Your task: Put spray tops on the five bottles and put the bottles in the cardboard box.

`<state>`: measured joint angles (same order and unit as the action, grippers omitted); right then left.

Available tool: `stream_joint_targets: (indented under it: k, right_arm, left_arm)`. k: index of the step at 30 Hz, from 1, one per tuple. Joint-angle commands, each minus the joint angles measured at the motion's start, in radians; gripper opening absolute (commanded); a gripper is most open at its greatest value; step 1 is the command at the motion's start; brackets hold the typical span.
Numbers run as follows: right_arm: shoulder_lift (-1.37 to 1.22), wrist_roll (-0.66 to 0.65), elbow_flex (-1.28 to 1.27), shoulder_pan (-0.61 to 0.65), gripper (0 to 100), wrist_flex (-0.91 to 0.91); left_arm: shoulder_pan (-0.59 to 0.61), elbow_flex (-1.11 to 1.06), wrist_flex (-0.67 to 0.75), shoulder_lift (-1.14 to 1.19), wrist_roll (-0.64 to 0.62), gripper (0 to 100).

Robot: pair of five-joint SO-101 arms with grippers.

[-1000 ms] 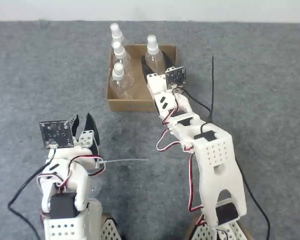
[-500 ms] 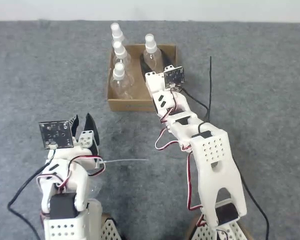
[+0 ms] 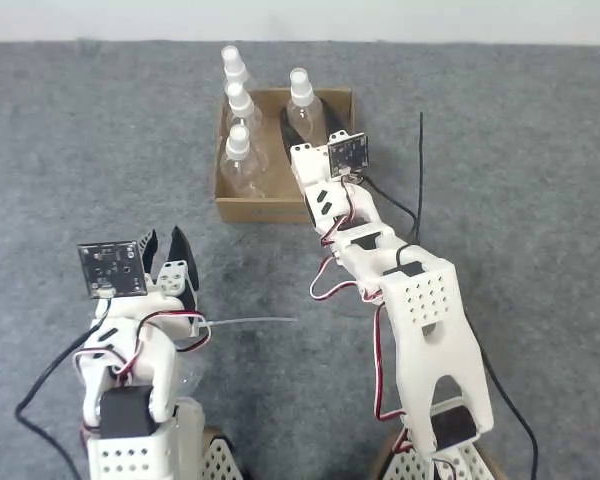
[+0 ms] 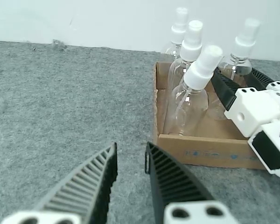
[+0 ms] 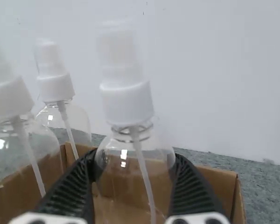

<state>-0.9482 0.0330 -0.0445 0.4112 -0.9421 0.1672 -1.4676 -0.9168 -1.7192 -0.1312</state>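
Bottles (image 4: 186, 105) stand capped in cardboard box (image 3: 265, 210); right tool (image 5: 133, 163) clasps one bottle (image 5: 123, 107); left tool (image 4: 130, 147) parted.

Clear glossy plastic bottles (image 3: 302, 112), matt cardboard box (image 3: 262, 208) (rough grey carpet (image 3: 100, 150)).

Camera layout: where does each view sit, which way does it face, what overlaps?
High view: fixed above, behind both arms, looking down at the cardboard box; both arms show.
Left wrist view: low over the table, facing the box; left gripper open up front.
Right wrist view: at the box; right gripper closed on a bottle.
Shared: box, bottles.
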Motion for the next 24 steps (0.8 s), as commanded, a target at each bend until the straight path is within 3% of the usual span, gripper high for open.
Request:
stream_joint_targets:
  k: [1,5,24]
  right_arm:
    - [0.015,-0.014,0.038,-0.004,7.1,-0.018]
    - [0.018,-0.054,0.012,-0.001,14.6,-0.018]
    - [0.013,-0.066,0.008,0.005,14.9,-0.025]
  left_arm:
    - [0.005,0.012,0.032,-0.014,0.009,9]
    - [0.005,0.012,0.032,-0.014,0.055,9]
    - [0.005,0.010,0.032,-0.014,0.061,9]
